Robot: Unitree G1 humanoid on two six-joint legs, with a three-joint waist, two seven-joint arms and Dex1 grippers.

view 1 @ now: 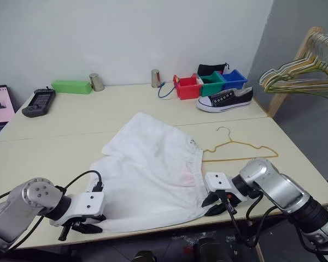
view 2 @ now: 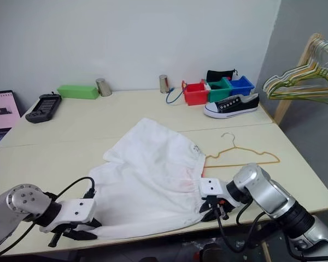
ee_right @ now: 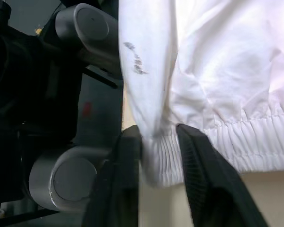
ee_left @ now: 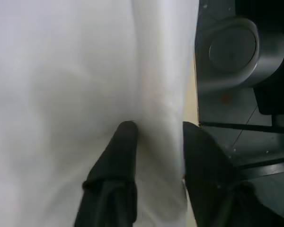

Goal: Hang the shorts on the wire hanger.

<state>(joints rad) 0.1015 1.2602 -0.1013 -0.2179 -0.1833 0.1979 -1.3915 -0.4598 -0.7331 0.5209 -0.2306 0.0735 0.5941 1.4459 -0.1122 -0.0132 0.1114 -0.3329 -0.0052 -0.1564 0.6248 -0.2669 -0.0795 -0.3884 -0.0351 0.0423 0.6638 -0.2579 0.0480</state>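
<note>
The shorts [view 1: 153, 169] lay flat and spread out in the middle of the bench [view 1: 54, 142], reaching down to its near edge. Their gathered waistband ran along the right side, from about 1 o'clock down to 5 o'clock. The wire hanger [view 1: 241, 150] lay flat on the bench just beside the waistband, at about 3 o'clock from the shorts. Its long bar ran from side to side and its hook pointed away, toward 12 o'clock.

The right gripper [view 1: 216, 203] was at the near right corner of the shorts, at about 5 o'clock. Its two fingers were partly open, with the end of the waistband between them. They looked loose around the cloth, not pinching it. The left gripper [view 1: 82, 225] was at the near left corner, at about 7 o'clock. Its fingers were partly open too, with a fold of white cloth between them.

The right arm was much nearer to the hanger, which lay up and to the right of it, at about 1 o'clock. So I think the shorts would have to go to the right to meet it.
</note>
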